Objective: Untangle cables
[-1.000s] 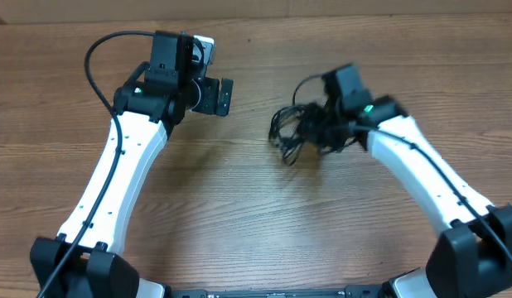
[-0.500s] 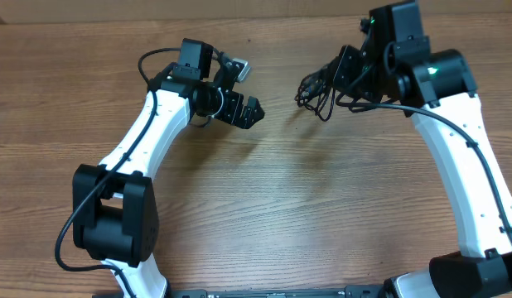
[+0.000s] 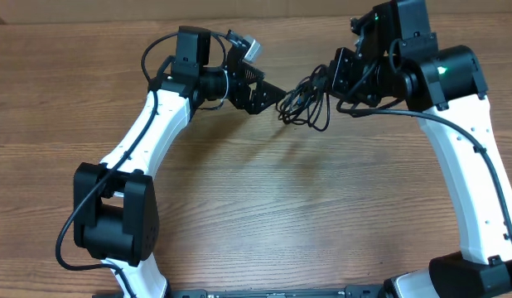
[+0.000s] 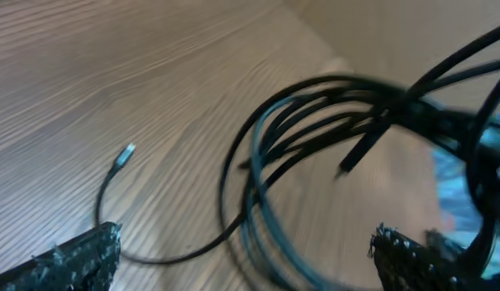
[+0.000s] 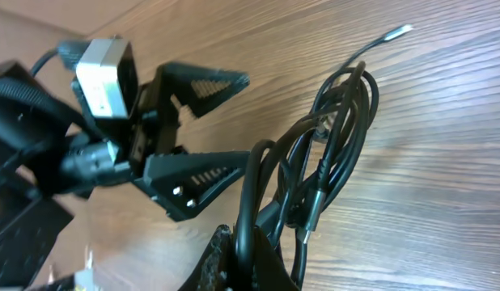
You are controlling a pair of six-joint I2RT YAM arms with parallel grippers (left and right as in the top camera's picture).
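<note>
cables (image 4: 396, 105): blurred, cut off right | right gripper (image 5: 250, 263): tips cut off below

A wooden bench (image 3: 264, 215) fills nearly the whole overhead view. Its top is mid-brown, with fine, darker grain lines running from side to side and a few broader wavy bands among them. The surface looks smooth and matte. A soft grey shadow (image 3: 239, 153) lies across its middle part, fading at the edges. Along the far edge of the bench runs a paler, plain tan strip (image 3: 90, 7); what it is cannot be told. In the left wrist view the same grain runs slantwise, and the plain tan surface shows blurred past the bench edge at upper right. In the right wrist view it shows at upper left.
</note>
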